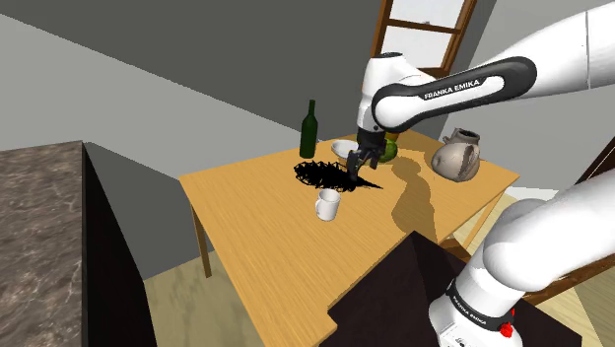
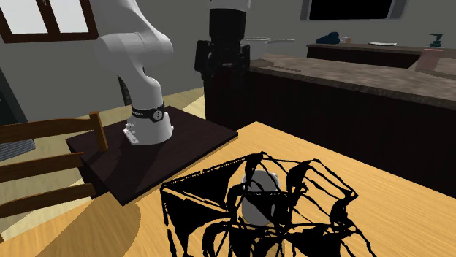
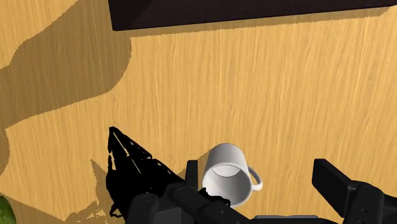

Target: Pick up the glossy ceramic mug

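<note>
Evidently the approach is in hand — the gripper [image 1: 360, 173], fingers parted and empty, is poised above the mug [image 1: 327, 205] at the shoulder view's centre; a lowering around it is called for.

Hovering over the table [image 1: 256, 227], mug [image 3: 227, 181] between the fingers [image 3: 334, 184].
Upright on the table, hard by one finger and apart from the other, handle turned toward the farther one. Outside the nearer finger, a tangled wire shape [image 3: 137, 168] just beside the mug. Ahead of the fingertips, across bare tabletop, the stand [image 3: 242, 11]. Beyond the gripper [image 1: 363, 158] in the shoulder view: bottle [image 1: 309, 128], bowl [image 1: 344, 150] and jug [image 1: 458, 156] on the table.
</note>
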You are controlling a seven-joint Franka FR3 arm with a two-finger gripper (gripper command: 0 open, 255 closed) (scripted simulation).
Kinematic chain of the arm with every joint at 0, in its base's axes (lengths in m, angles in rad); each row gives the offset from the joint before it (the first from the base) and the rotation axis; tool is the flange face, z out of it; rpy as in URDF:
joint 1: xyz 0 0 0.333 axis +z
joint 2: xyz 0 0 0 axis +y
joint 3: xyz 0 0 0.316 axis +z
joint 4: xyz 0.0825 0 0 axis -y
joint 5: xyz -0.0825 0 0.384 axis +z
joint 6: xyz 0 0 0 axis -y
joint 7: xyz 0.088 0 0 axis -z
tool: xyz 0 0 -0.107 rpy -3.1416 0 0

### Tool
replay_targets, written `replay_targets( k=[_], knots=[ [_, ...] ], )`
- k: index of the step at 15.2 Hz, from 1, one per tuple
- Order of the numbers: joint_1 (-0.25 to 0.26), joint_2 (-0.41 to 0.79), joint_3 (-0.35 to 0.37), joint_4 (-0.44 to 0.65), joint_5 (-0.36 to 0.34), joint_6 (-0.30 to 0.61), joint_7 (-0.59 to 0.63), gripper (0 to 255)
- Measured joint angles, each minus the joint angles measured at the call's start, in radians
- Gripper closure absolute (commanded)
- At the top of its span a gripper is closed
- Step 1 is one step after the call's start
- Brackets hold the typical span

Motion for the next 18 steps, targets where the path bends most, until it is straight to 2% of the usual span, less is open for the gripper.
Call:
replay_targets(
  k=[6, 11, 16, 18],
  knots=[
    [-0.003, 0.214, 0.006, 0.013, -0.009, 0.221, 0.033, 0],
    [-0.007, 0.432, 0.009, 0.092, -0.025, 0.377, 0.059, 0],
    [-0.001, 0.625, 0.012, 0.187, -0.044, 0.495, 0.089, 0],
    [-0.005, 0.666, 0.005, 0.209, -0.051, 0.528, 0.091, 0]
  ],
)
